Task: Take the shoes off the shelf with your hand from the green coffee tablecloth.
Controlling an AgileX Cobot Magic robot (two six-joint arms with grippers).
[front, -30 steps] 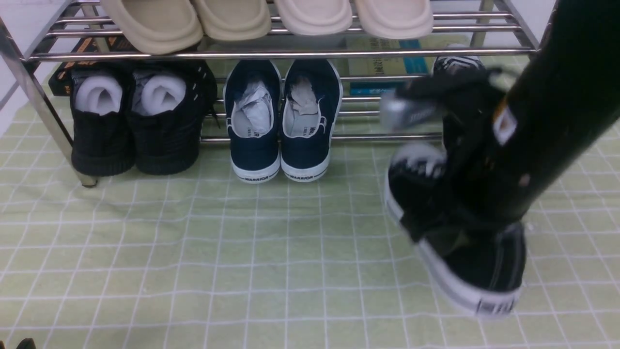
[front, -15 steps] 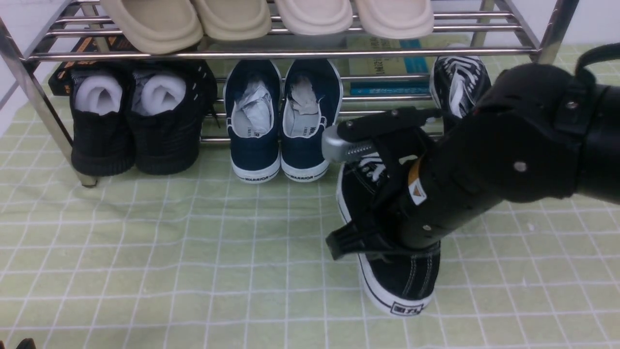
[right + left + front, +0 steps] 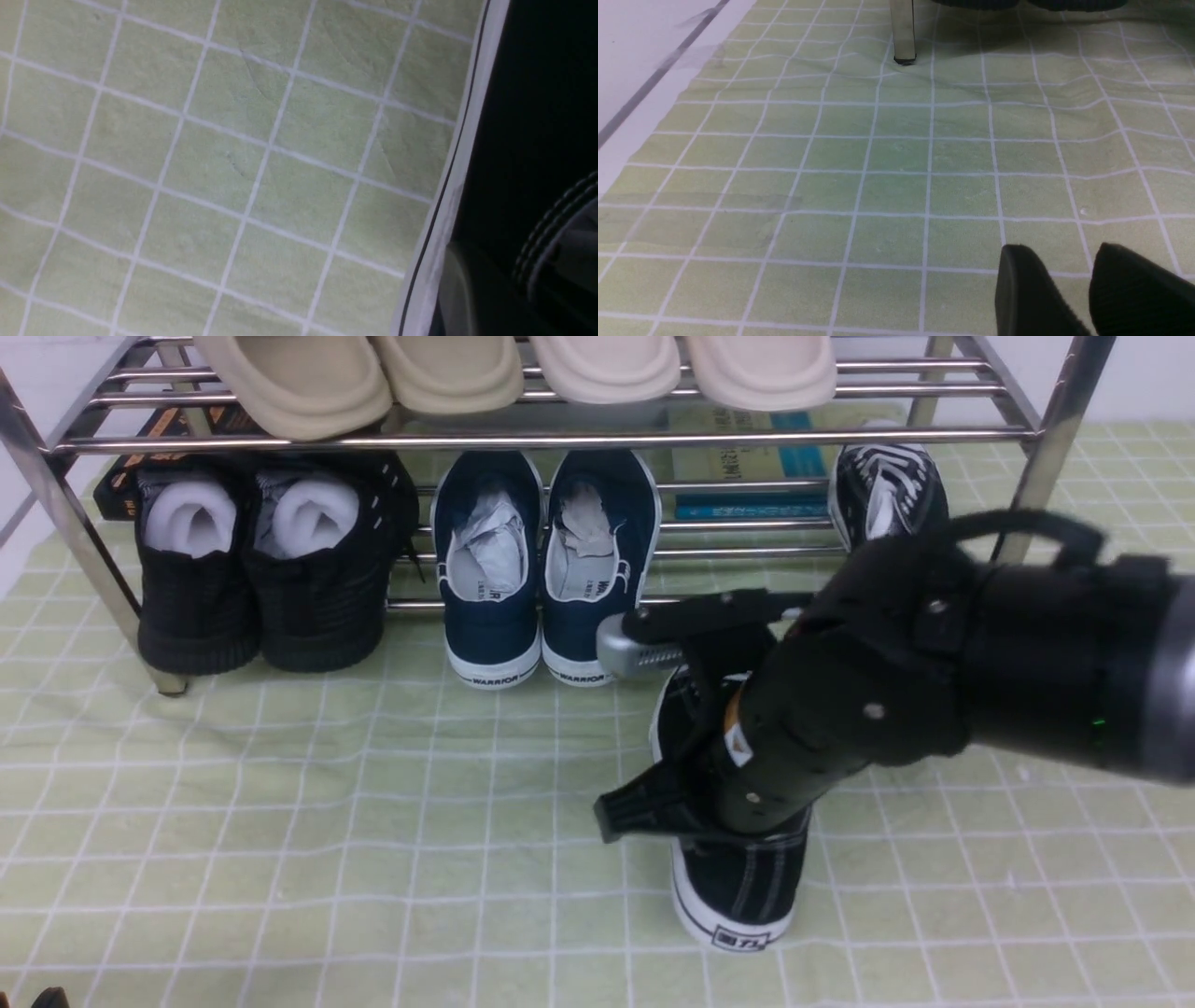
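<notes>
Two hazards stand out. Far left, the left pincer [image 3: 1059, 254] hangs with its fingers apart over bare green coffee tablecloth [image 3: 373, 821], where room is widest. Mid-scene, the right pincer [image 3: 691, 803] is clamped on one black sneaker [image 3: 742, 887], which is held above the cloth in front of the shelf [image 3: 541, 441]. A hasty release could tip it toward the navy slip-ons [image 3: 541, 569] near its toe. Further right, the second sneaker [image 3: 882, 490] sits on the lower tier, hemmed under the top bar beside the right leg [image 3: 1050, 457], so a careless reach could strike chrome.
</notes>
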